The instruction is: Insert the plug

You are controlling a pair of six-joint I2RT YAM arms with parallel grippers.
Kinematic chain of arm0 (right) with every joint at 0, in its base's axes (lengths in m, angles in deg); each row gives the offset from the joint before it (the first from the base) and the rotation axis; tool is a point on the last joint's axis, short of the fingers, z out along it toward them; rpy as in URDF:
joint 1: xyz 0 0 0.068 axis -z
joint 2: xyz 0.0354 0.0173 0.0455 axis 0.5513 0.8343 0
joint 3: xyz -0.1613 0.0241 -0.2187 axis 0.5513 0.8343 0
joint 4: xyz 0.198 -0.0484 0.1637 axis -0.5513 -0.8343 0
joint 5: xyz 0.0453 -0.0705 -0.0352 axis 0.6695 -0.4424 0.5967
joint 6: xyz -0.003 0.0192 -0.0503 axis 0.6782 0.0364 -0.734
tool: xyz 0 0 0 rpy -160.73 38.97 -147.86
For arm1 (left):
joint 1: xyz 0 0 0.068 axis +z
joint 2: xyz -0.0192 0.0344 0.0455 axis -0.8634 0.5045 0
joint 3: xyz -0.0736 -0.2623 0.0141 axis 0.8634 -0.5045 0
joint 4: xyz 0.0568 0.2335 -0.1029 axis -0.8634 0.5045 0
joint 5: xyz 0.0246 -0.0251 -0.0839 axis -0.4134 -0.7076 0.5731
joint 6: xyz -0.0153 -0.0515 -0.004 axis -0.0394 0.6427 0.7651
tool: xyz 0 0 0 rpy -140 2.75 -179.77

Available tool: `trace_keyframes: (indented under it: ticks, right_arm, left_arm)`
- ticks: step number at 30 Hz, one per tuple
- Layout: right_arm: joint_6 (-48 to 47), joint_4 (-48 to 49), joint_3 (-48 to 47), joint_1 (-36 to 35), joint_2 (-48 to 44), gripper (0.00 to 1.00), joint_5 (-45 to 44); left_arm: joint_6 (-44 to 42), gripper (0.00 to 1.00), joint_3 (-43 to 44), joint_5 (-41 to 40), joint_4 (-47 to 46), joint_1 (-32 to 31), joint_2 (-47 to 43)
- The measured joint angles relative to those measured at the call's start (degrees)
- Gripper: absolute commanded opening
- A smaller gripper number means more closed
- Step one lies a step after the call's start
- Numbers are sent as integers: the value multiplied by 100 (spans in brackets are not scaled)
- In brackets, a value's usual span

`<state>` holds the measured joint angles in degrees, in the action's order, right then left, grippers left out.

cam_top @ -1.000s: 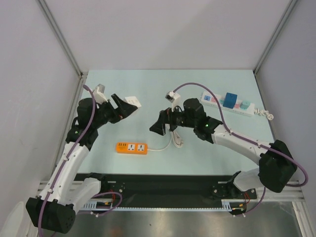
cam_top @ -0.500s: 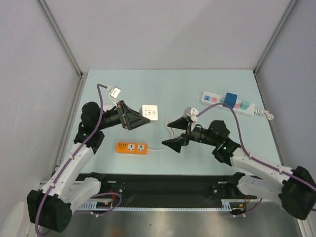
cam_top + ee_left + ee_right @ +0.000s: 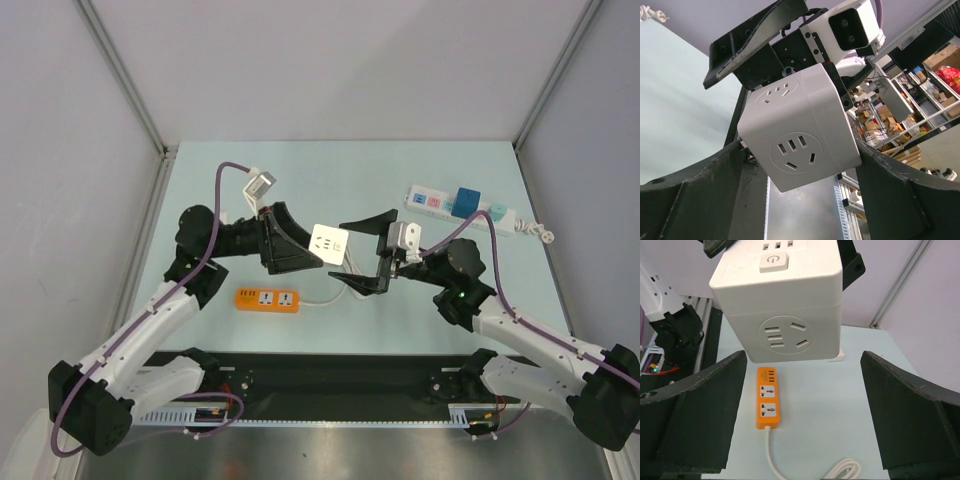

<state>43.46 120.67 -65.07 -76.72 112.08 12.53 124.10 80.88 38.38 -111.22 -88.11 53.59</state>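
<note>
On the left, the left gripper is clamped on a white socket cube, 1 finger on each side. It holds the cube in the air above the middle of the table. 1 second ago this gripper and the cube were further left; they have since travelled right.

Below them, the orange power strip lies flat where it was, its white cable trailing right.

At the centre, the right gripper faces the cube with its 2 fingers spread wide and nothing held. The right wrist view shows the cube between them, apart from both. 1 second ago this gripper sat lower and further left, its arm stretched across from the right; the arm still reaches in from there.

On the right, the blue plug sits on the white power strip near the far right edge, unchanged and well apart from both grippers.
</note>
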Motion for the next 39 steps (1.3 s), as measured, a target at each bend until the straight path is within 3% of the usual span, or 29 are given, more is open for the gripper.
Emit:
trace_keyframes:
  ticks: [6, 10, 13, 14, 16, 17, 18, 21, 23, 28, 39]
  right_arm:
    - [-358, 81, -52, -125, 22, 99, -44]
    - [-501, 192, -74, -227, 33, 92, -98]
    - [-638, 262, -125, -271, 90, 52, -103]
    - [-621, 262, -129, -278, 107, 32, -107]
    - [-570, 343, -133, -260, 127, 15, -109]
    - [-568, 365, -133, -260, 136, 0, -120]
    - [-568, 393, -133, -264, 140, 0, -116]
    - [-608, 358, -133, -262, 138, 0, -149]
    - [-671, 140, -138, -262, 111, 0, -181]
    - [-870, -614, -223, -289, 46, 0, -267]
    - [-907, -2133, -531, -306, 474, 0, -691]
  left_arm:
    - [155, 0, 4, -24, -96, -160, 107]
    - [243, 3, 4, -50, -144, -197, 214]
    - [313, 14, 4, -68, -175, -236, 310]
    - [299, 22, 4, -70, -208, -249, 343]
    - [313, 40, 4, -101, -306, -249, 372]
    - [308, 52, 4, -116, -334, -249, 372]
    - [313, 75, 2, -131, -365, -249, 372]
    - [208, 93, 11, -184, -271, -251, 363]
    - [-203, 100, 157, -249, 308, -262, 339]
    - [-1464, 100, 1180, -988, 2457, -334, 334]
    - [-2739, 97, 1526, -2166, 4489, -343, 455]
